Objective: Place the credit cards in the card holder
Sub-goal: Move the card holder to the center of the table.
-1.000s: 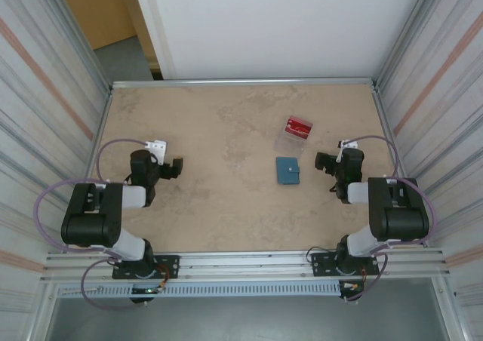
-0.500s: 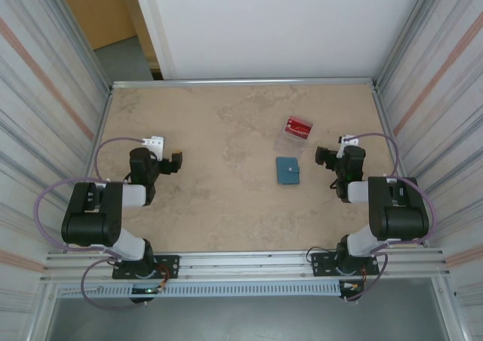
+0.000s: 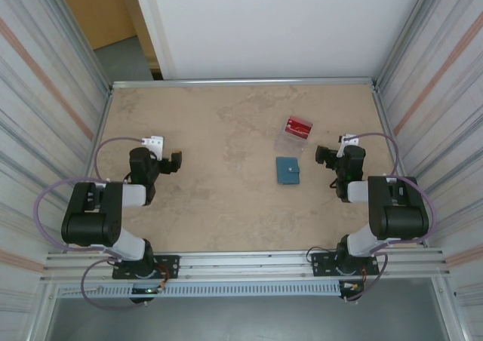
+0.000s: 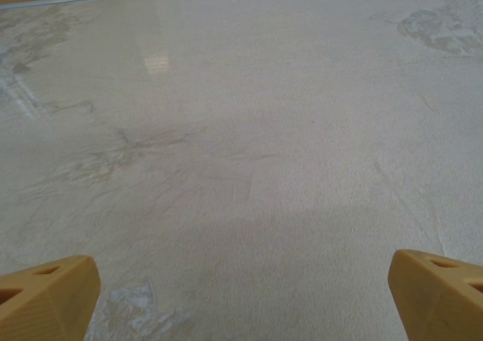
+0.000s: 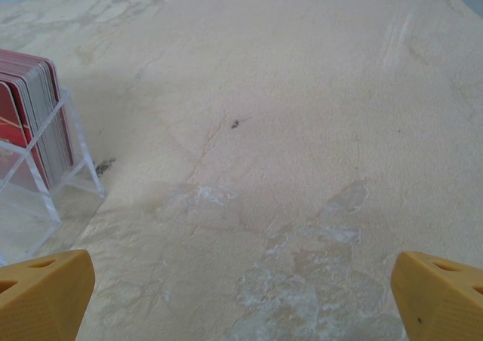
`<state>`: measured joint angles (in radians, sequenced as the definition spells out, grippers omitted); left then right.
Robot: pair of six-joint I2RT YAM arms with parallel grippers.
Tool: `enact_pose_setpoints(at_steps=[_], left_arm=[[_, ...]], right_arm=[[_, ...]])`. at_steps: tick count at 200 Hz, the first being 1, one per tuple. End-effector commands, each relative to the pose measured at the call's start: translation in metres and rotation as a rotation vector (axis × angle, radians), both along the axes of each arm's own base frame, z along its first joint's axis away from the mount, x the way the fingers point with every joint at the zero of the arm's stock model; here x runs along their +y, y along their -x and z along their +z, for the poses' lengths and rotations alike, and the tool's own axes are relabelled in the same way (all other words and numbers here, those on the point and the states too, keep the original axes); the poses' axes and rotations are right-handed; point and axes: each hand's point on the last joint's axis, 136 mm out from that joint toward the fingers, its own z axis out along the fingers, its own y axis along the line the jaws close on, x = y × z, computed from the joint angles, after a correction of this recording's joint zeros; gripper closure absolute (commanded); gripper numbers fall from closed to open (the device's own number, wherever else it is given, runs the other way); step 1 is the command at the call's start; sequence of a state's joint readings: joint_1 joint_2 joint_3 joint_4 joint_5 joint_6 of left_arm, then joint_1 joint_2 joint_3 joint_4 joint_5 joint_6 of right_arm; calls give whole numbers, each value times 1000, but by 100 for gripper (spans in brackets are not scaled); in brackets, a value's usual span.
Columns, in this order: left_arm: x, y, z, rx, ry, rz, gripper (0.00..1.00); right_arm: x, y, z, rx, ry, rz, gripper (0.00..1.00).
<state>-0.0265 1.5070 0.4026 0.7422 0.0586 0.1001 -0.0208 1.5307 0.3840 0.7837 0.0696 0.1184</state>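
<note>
Credit cards [image 3: 299,126] stand packed in a clear plastic case [image 3: 287,143] right of centre in the overhead frame, with the closed blue card holder [image 3: 287,170] lying flat just below it. Both arms sit folded low at the sides of the table [image 3: 211,115]. The left gripper [image 3: 175,162] and right gripper [image 3: 321,157] are spread wide and hold nothing, the right one near the case.

Bright, even overhead light, a pale glare patch on the table [image 4: 155,58], soft shadows, sharp focus
</note>
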Motion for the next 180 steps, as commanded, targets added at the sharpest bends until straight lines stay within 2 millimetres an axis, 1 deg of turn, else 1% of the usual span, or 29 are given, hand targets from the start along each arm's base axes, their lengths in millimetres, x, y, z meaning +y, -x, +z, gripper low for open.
enact_pose_setpoints(at_steps=[1, 3, 7, 9, 14, 22, 24, 43, 59, 72, 83, 100, 109, 124, 140, 160, 180], left_arm=[[-6, -19, 37, -5, 3, -26, 1], [-7, -18, 36, 22, 1, -31, 1], [-9, -20, 41, 48, -2, -38, 1], [-11, -21, 44, 57, -2, -41, 1], [-15, -23, 51, 78, -1, -55, 1], [-24, -26, 62, 104, 0, -97, 1], [-25, -25, 62, 117, -1, -105, 1], [-49, -26, 93, 158, -44, -169, 1], [-67, -19, 117, 212, -53, -178, 1], [-85, -5, 126, 284, -16, -191, 1], [-102, 10, 128, 337, 42, -232, 1], [-140, 39, 132, 348, 158, -474, 1], [-149, 49, 128, 362, 185, -553, 1], [-150, 54, 115, 384, 211, -566, 1], [-147, 53, 101, 398, 249, -551, 1], [-144, 51, 100, 408, 299, -528, 1], [-143, 48, 98, 408, 337, -512, 1]], right_arm=[[-6, -7, 23, -31, 62, -42, 1], [-6, -7, 25, -25, 64, -46, 1], [-6, -6, 28, -7, 68, -55, 1], [-5, -7, 33, -11, 68, -58, 1], [-6, -5, 36, 23, 66, -71, 1], [-6, -2, 43, 56, 33, -100, 1], [-6, -1, 44, 64, 22, -105, 1], [10, 7, 60, 108, -65, -91, 1], [23, 16, 74, 147, -93, -85, 1], [30, 28, 80, 178, -135, -105, 1], [41, 39, 82, 196, -193, -102, 1], [63, 53, 82, 213, -269, -58, 1], [75, 58, 79, 222, -281, -34, 1], [95, 64, 72, 251, -292, 26, 1], [108, 68, 63, 302, -310, 59, 0], [121, 66, 53, 342, -345, 106, 1], [131, 61, 43, 362, -389, 129, 3]])
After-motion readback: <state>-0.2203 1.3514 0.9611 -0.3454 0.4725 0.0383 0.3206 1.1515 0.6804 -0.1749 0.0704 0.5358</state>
